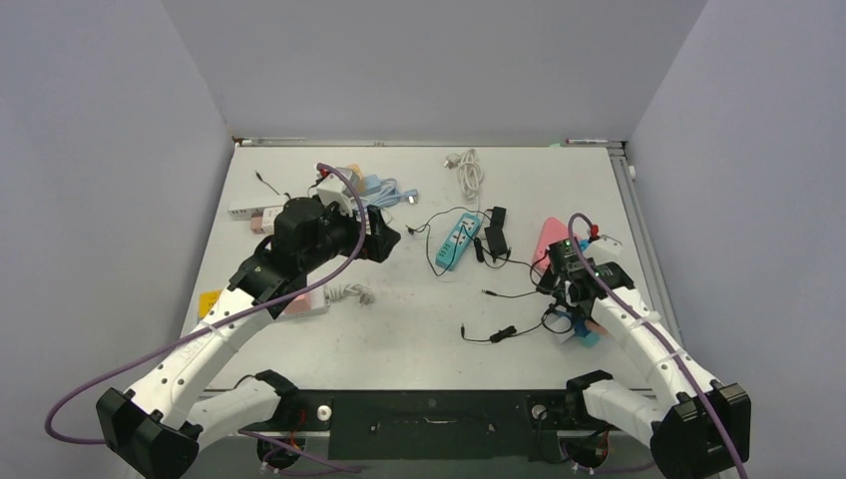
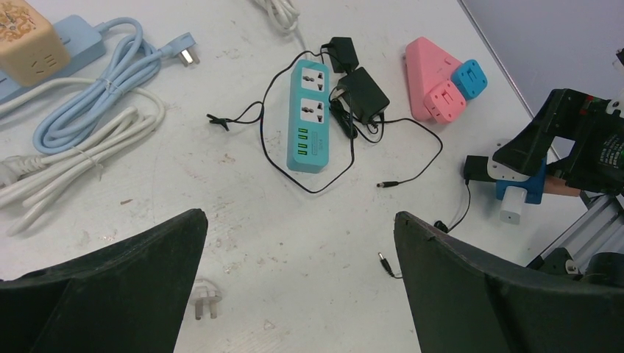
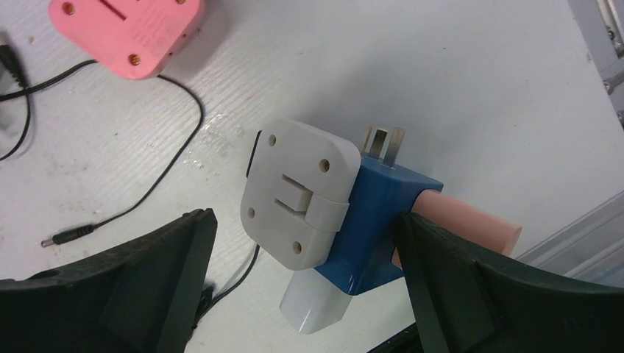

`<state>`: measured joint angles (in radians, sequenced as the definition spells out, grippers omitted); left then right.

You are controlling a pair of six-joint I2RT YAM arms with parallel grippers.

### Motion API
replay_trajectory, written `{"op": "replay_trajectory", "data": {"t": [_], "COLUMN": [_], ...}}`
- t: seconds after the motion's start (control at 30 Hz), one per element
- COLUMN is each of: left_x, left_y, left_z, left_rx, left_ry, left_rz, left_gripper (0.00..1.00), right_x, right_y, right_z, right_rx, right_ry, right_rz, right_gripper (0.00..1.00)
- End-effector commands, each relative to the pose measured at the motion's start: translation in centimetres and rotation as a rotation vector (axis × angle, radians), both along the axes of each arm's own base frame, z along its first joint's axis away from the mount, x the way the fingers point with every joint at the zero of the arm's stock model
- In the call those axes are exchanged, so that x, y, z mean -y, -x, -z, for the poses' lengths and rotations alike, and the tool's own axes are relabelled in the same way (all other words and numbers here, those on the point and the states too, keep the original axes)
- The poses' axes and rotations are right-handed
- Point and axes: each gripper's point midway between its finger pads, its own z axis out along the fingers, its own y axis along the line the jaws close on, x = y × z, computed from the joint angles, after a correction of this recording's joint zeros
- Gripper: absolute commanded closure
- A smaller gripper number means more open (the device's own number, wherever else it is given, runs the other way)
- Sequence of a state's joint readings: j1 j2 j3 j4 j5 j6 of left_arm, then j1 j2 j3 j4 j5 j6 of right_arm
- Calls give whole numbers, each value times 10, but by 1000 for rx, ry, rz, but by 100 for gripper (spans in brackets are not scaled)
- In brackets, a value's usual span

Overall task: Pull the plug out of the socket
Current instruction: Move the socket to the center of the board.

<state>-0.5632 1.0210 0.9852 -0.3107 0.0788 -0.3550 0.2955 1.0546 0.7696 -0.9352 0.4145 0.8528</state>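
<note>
A white plug (image 3: 298,195) sits in a blue socket block (image 3: 383,220) lying on the table at the right (image 1: 587,334). Metal prongs (image 3: 384,141) stick out of the block's far side, and a pink cylinder (image 3: 471,228) pokes from its right. My right gripper (image 3: 305,217) is open and straddles the pair, the right finger (image 3: 441,279) close against the block's edge and the left finger (image 3: 162,272) well apart from the plug. The same block (image 2: 519,195) shows under the right arm in the left wrist view. My left gripper (image 2: 299,217) hangs open over bare table, holding nothing.
A teal power strip (image 2: 309,118) with a black adapter (image 2: 364,92) and thin black leads lies mid-table. A pink triangular socket (image 3: 125,33) is behind the block. Coiled blue (image 2: 96,88) and white cables (image 2: 81,158), a beige cube (image 2: 22,37) and a loose white plug (image 2: 206,300) lie left.
</note>
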Motion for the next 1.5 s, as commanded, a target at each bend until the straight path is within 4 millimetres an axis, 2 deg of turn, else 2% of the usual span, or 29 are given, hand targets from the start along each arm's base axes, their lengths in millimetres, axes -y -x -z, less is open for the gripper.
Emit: {"op": "replay_trajectory", "data": {"t": [0.0,0.37,0.57,0.77,0.93,1.03,1.17,1.23,1.4,1.47], "left_x": [2,2,1,-5,-13,-19,-34,-42,-49,-51], "left_y": [-6,-12,-14,-18,-22,-24,-30,-32,-37,-40], "left_z": [-6,5,11,13,14,13,12,10,15,20], "left_rx": [38,16,8,15,32,41,55,65,71,52], "left_ry": [4,-22,-40,-55,-56,-59,-60,-59,-84,-102], "left_rz": [-8,-20,-30,-65,-111,-139,-197,-226,-252,-260], "left_gripper": [4,4,4,4,4,4,4,4,4,4], "right_x": [-53,-123,-179,-246,-274,-280,-281,-275,-233,-213], "right_y": [11,3,8,18,14,9,1,-3,-11,-14], "right_z": [17,2,4,-6,-16,-25,-55,-72,-104,-107], "right_rx": [-30,28,37,75,111,142,230,280,364,377], "right_ry": [-227,-296,-329,-343,-300,-316,-330,-329,-300,-311], "right_rz": [-84,-215,-312,-436,-498,-515,-555,-565,-538,-526], "right_gripper": [4,4,3,3,2,1,0,6,10,10]}}
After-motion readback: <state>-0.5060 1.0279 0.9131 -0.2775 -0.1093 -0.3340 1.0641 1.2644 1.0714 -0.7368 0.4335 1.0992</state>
